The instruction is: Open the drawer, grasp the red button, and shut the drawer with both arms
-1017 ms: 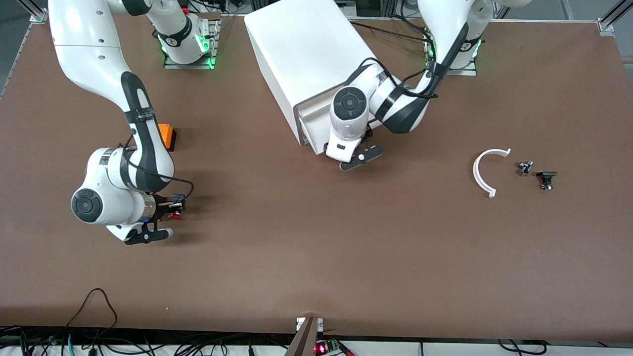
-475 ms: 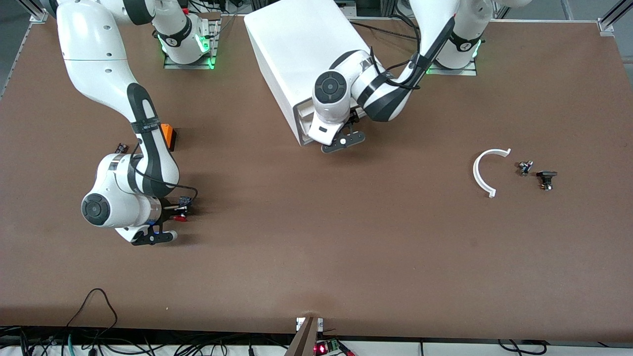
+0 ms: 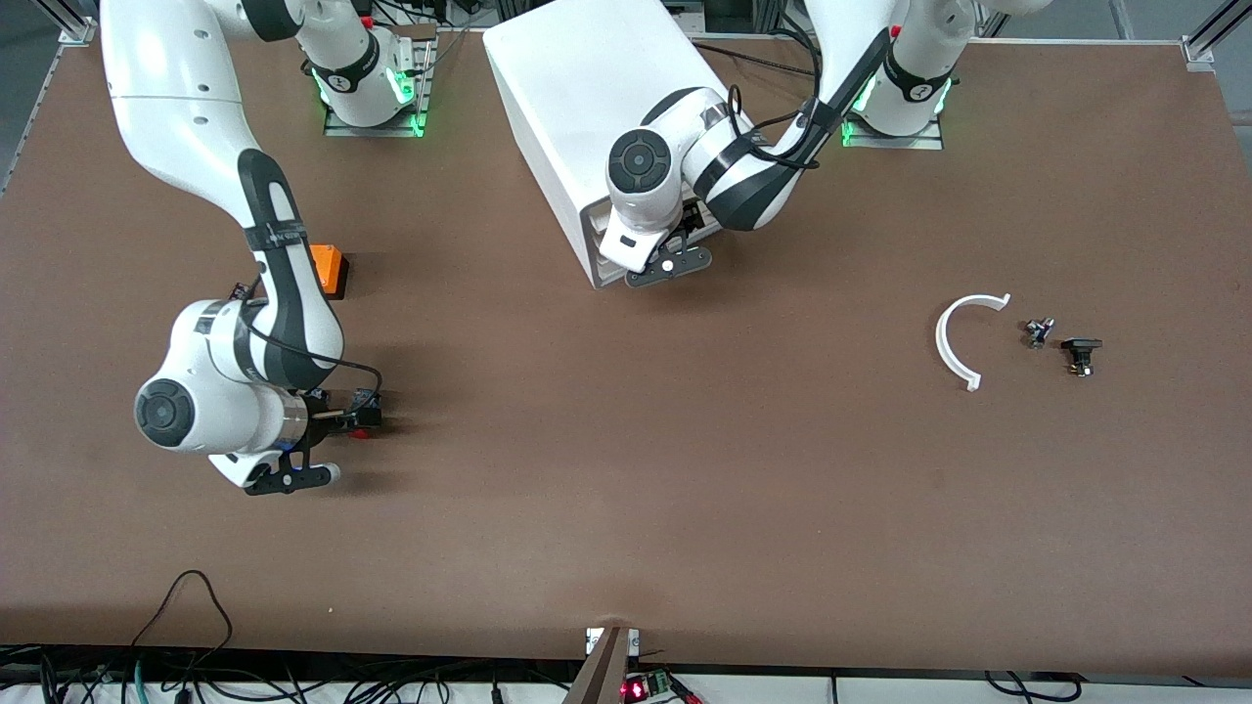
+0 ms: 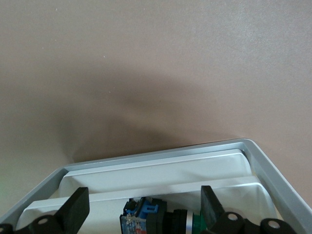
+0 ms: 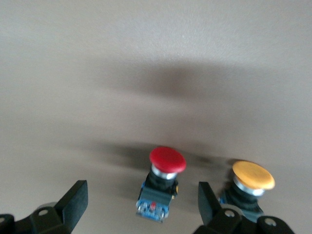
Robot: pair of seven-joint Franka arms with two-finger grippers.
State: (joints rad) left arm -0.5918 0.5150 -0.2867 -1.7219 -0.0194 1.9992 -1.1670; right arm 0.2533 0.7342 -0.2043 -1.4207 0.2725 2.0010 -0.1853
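I see the right gripper with fingers spread around the button (yellow-capped button just beside); left gripper fingers spread at the drawer.

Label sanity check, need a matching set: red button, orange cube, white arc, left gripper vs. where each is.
1 red button
2 orange cube
3 white arc
4 left gripper

a over the drawer
b toward the left arm's end of the table
c partly hidden by the right arm
d on the table between the right gripper's open jaws

Pairs: 1-d, 2-c, 3-b, 4-a
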